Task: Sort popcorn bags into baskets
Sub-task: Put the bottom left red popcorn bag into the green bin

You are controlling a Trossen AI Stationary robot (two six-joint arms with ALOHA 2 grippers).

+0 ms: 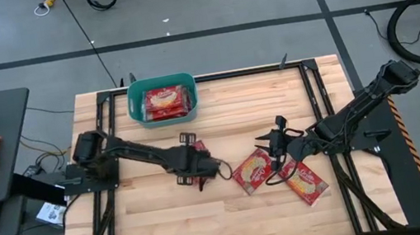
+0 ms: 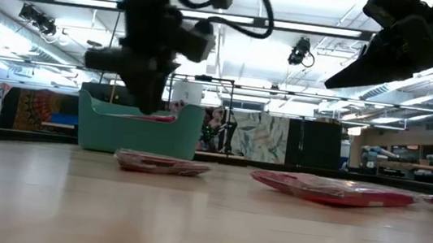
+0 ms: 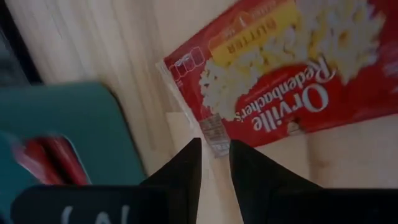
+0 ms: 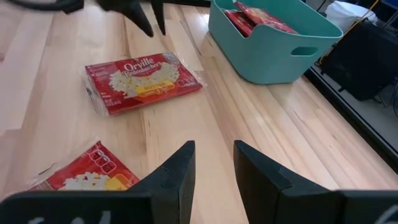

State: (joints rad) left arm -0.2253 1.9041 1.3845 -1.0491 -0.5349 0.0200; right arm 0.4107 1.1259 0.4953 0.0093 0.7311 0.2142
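You are between pickups: the left gripper (image 1: 196, 154) hangs just above a popcorn bag (image 3: 283, 74) lying flat on the table (image 1: 167, 224), its two dark fingers (image 3: 186, 171) a narrow gap apart with nothing between them, tips near the packet's crimped end seam. The next move, as I judge it, is to come down on that thin edge and pinch it, then carry the packet to the teal basket (image 1: 136, 112), which already holds several red packets. The right gripper (image 1: 275, 151) hovers over two more bags (image 1: 253, 169) on its own side, fingers likewise slightly parted and empty. The packets are glossy film, flat and slippery-looking (a shallow grip may slide off), while the basket is smooth moulded plastic with rounded corners and a handle slot on bare pale wood.
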